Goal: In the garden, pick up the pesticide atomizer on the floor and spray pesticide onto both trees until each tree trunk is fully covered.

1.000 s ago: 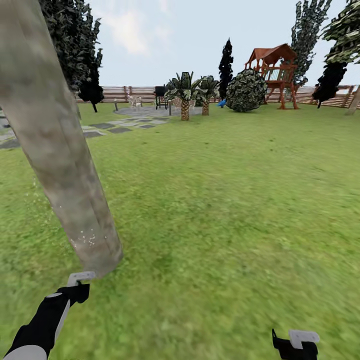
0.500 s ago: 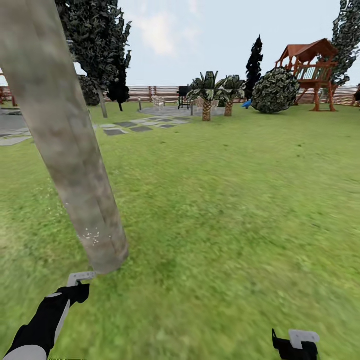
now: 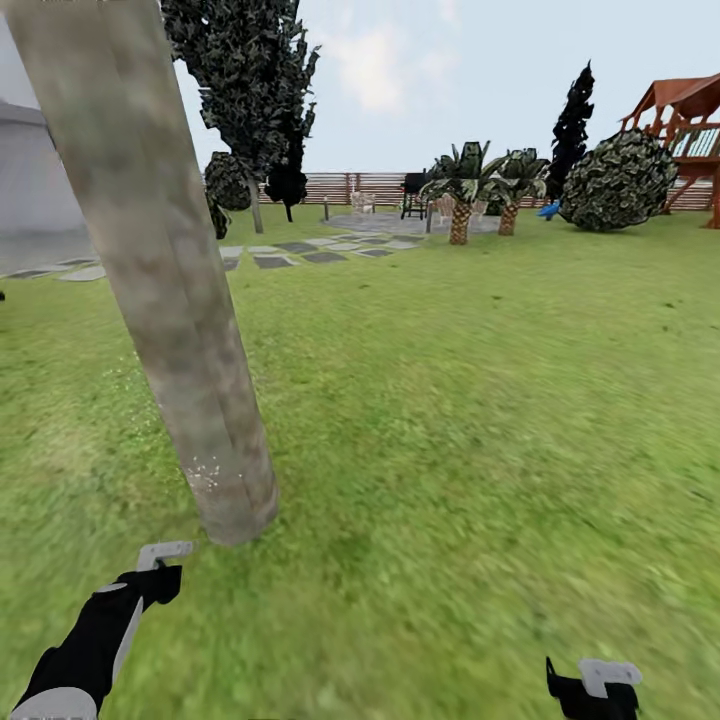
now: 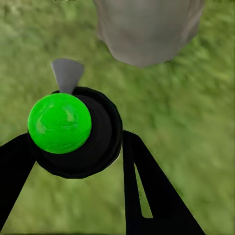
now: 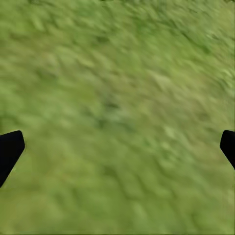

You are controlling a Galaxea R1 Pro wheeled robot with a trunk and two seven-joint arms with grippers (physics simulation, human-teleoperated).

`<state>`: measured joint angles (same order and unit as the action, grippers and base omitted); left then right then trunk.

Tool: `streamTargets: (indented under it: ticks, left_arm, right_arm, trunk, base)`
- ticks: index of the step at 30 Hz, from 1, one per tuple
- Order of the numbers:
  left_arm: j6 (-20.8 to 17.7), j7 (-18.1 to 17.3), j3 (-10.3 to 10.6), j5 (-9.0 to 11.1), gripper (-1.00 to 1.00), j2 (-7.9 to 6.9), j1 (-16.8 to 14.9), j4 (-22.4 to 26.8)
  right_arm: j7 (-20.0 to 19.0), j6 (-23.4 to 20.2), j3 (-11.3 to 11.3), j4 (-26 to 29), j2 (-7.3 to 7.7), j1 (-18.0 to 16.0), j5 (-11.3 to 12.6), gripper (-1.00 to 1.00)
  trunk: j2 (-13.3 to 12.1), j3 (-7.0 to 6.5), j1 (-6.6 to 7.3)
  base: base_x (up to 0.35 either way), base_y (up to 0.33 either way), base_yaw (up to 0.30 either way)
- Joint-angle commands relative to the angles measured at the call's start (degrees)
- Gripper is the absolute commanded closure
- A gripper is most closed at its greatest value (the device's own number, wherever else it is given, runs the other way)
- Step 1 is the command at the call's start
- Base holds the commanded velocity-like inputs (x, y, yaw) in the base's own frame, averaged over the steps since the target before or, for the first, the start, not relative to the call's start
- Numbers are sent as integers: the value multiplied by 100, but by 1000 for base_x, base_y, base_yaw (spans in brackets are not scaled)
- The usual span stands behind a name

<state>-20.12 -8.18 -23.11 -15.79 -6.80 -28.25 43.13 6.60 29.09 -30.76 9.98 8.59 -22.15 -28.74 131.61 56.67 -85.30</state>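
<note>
Left gripper (image 4: 78, 147) is closed around the atomizer (image 4: 81, 134), black fingers (image 4: 147, 191) pressed to both sides of its dark round body, with the green spot (image 4: 59, 123) on top and the grey nozzle (image 4: 67, 74) aimed at the trunk (image 4: 147, 29) base just ahead. From the head, the left gripper (image 3: 150, 580) sits low at 7 o'clock, its pale bracket (image 3: 163, 550) just short of the trunk (image 3: 165, 270) foot. Right gripper (image 5: 117, 147) hangs wide open and empty over grass (image 5: 117, 98), only its dark fingertips (image 5: 10, 149) at the frame edges; in the head view it sits at 5 o'clock (image 3: 590, 690).

Since half a second ago the camera has swung left: trunk, palms (image 3: 460, 195), round bush (image 3: 618, 180) and playset (image 3: 690, 120) all lie further right in the frame, and a grey wall (image 3: 35, 170) has come in at 9 o'clock. Both arms hold the same places in the frame. Pale specks (image 3: 205, 470) mark the lower trunk as before.

Lawn (image 3: 480, 400) spreads wide and blurry. Grey paving (image 3: 300, 255) runs from 10 toward 12 o'clock, to a patio with a dark grill (image 3: 413, 190). A slat fence (image 3: 360, 187) closes the far edge. A second tree (image 3: 250, 90) stands at 11 o'clock, under pale sky.
</note>
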Motion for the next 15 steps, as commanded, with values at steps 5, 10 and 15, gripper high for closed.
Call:
streamTargets:
  ticks: [5,10,15]
  left_arm:
    - [-956,-66,103,-16,100,3,-204,336]
    - [-1634,-164,1087,-14,100,6,-836,582]
    - [-1878,-1240,1316,-59,100,-212,-1221,538]
  right_arm:
    - [1,0,0,3,3,0,0,-100]
    - [6,0,2,-4,10,0,-6,-100]
    - [2,0,0,-5,18,0,-2,-100]
  trunk:
    - [0,0,0]
    - [0,0,0]
    - [0,0,0]
  base:
    - [3,-2,199]
    - [0,0,20]
    - [0,0,0]
